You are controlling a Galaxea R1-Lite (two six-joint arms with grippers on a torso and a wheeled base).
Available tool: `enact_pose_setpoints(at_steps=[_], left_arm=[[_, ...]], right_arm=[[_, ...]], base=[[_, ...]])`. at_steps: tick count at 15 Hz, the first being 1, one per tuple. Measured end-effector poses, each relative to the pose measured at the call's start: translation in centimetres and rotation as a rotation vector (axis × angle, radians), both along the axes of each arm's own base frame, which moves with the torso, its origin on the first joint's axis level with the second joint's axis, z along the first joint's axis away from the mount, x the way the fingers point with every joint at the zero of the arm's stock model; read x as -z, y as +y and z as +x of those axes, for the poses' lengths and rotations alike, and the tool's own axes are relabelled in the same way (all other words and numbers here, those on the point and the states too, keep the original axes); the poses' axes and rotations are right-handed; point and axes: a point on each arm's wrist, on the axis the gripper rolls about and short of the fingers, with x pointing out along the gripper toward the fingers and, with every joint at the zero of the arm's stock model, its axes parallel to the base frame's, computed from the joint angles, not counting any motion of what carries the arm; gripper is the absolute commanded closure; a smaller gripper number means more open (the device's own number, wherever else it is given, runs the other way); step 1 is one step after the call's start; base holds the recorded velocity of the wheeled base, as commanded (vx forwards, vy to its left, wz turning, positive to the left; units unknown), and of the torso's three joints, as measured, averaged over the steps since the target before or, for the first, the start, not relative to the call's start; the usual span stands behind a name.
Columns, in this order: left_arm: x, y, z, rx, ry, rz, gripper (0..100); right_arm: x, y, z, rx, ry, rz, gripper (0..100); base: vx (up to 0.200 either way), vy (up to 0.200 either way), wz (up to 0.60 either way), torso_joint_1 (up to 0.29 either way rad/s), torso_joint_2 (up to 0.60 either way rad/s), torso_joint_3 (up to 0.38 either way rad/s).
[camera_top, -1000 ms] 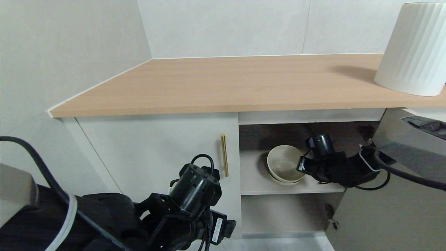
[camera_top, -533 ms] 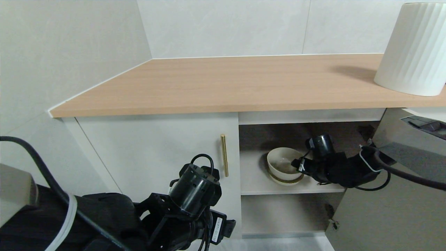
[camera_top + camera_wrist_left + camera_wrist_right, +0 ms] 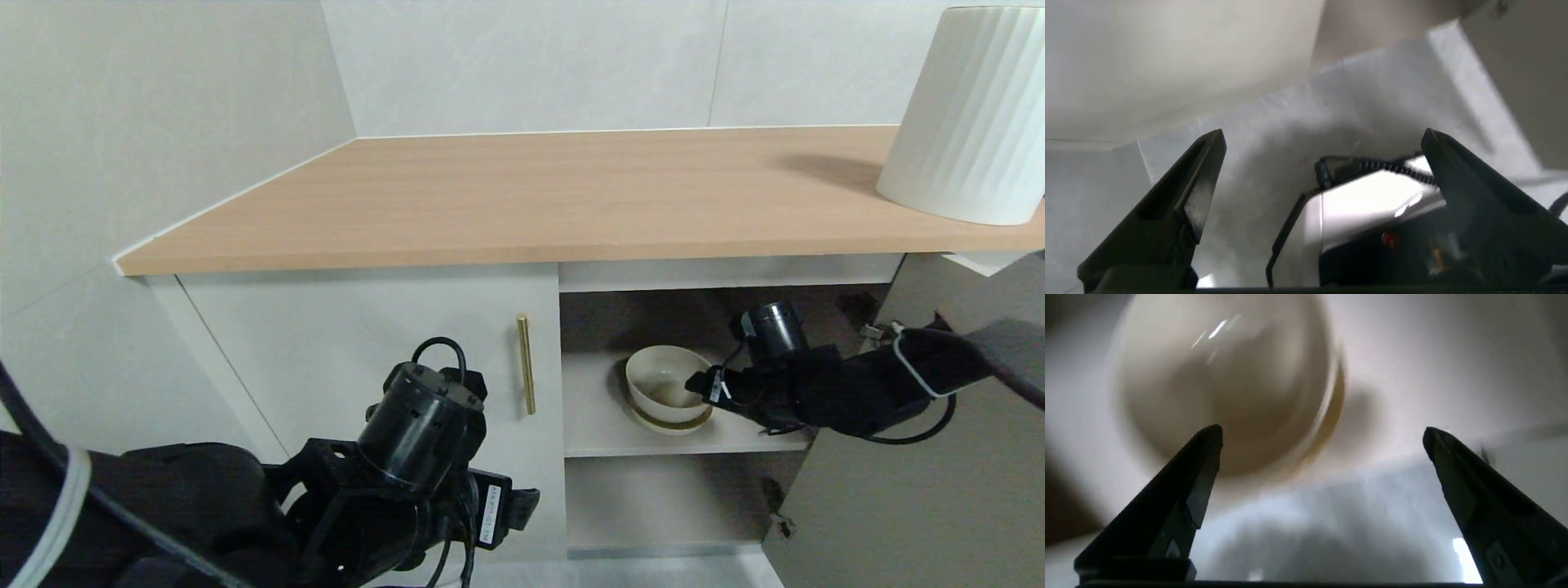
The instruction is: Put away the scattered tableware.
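Note:
A cream bowl (image 3: 663,382) stands upright on a plate (image 3: 665,422) on the upper shelf (image 3: 596,425) of the open cabinet. My right gripper (image 3: 704,385) hovers just at the bowl's right rim, inside the cabinet opening. In the right wrist view the bowl (image 3: 1233,392) lies ahead of the right gripper (image 3: 1323,434), whose fingers are spread wide with nothing between them. My left gripper (image 3: 1323,135) hangs low in front of the closed left door, open and empty, facing the floor.
The closed left door carries a gold handle (image 3: 526,363). The right door (image 3: 914,490) stands swung open beside my right arm. A white ribbed container (image 3: 967,114) sits at the right of the wooden countertop (image 3: 531,196). The lower shelf (image 3: 661,498) is bare.
The bowl went from tilted in my right gripper to upright on the plate. The right gripper let go and its wrist rose slightly. The left arm shifted left.

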Motion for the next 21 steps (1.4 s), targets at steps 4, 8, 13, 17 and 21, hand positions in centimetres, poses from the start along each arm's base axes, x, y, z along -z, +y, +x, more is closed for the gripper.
enact_pose_setpoints(at_steps=[4,8,13,17,21], left_arm=[[-2.9,2.8,-0.8,-0.056,-0.068,-0.059,0],[-5.9,6.6,-1.9,-0.124,-0.144,-0.071,0],[-7.0,8.0,-2.3,-0.162,-0.186,-0.090,0],[-7.0,8.1,-2.3,-0.166,-0.187,-0.089,0],[-6.8,8.0,-2.1,-0.168,-0.181,-0.082,0]], right_arm=[[-4.4,-0.1,-6.4,-0.144,0.027,-0.016,0],[-7.6,-0.4,-12.1,-0.257,-0.038,-0.016,0],[-9.4,-0.3,-15.8,-0.338,-0.100,-0.011,0],[-9.7,-0.8,-17.0,-0.358,-0.093,-0.026,0],[-9.7,-0.7,-17.6,-0.388,-0.078,-0.044,0]], base=[[0.000,0.000,0.00,0.000,0.00,0.000],[0.000,0.000,0.00,0.000,0.00,0.000],[0.000,0.000,0.00,0.000,0.00,0.000],[-0.050,0.000,0.00,0.001,0.00,0.002],[-0.200,0.000,0.00,0.005,0.00,0.002]])
